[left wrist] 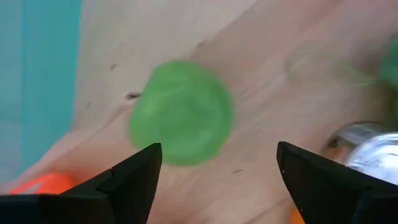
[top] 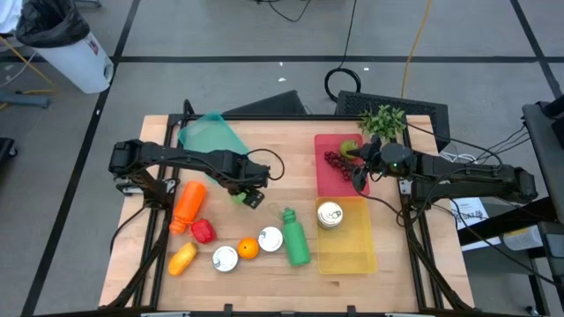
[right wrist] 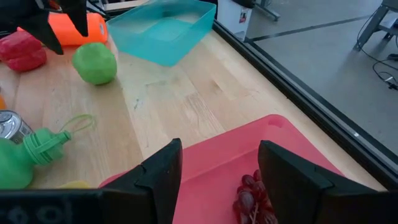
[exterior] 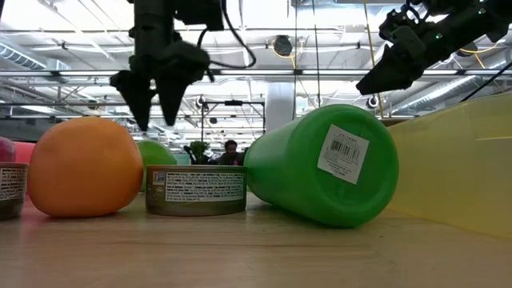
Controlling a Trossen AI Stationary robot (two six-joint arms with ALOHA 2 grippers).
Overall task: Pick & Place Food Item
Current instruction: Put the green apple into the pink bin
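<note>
A round green fruit [left wrist: 180, 112] lies on the wooden table [top: 291, 141], apart from the other items. My left gripper [left wrist: 217, 168] hangs above it, open, fingers pointing down, both still higher than it; the low view shows that gripper [exterior: 156, 100] above the fruit [exterior: 158, 152]. In the high view the fruit [top: 236, 196] shows only partly under the gripper [top: 248, 194]. My right gripper [right wrist: 227, 174] is open over the red tray [right wrist: 211, 155], close to a bunch of dark grapes [right wrist: 252, 193] lying on it.
A teal container [top: 210, 134] stands at the far left. An orange bottle [top: 188, 204], red pepper [top: 204, 231], yellow fruit [top: 182, 258], two cans [top: 226, 258], an orange [top: 248, 249] and a lying green bottle [top: 295, 238] fill the near side. A yellow bin [top: 348, 251] holds a can [top: 330, 214].
</note>
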